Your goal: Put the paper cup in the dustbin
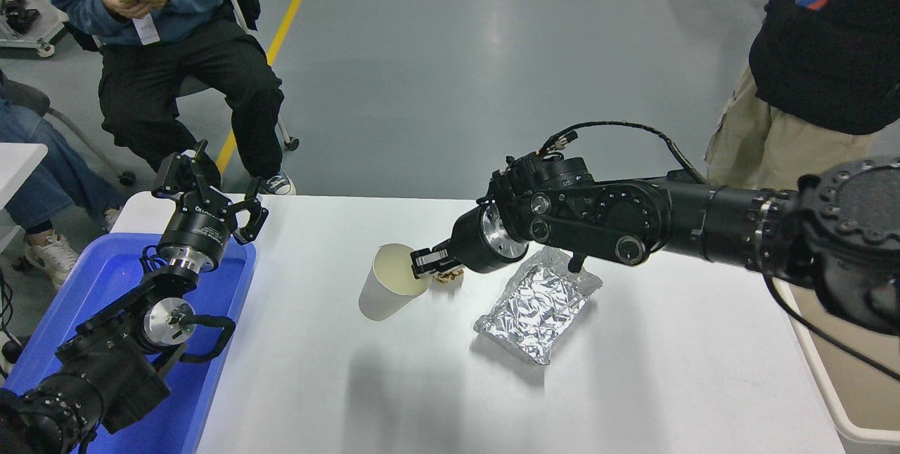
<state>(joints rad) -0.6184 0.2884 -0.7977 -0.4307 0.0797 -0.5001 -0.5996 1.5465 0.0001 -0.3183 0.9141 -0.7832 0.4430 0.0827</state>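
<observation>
The white paper cup (385, 285) hangs in the air above the table, tilted with its cream inside facing right. My right gripper (425, 262) is shut on the cup's rim and holds it up over the table's middle. The beige dustbin (833, 408) shows only as a rim and wall at the right edge, mostly hidden behind my right arm. My left gripper (211, 190) is open and parked at the lower left, over the blue tray.
A crumpled brown paper ball (447, 276) lies just behind the right gripper, mostly hidden. A silver foil bag (538, 305) lies right of centre. A blue tray (105, 278) stands at the left edge. People are at the far left and far right.
</observation>
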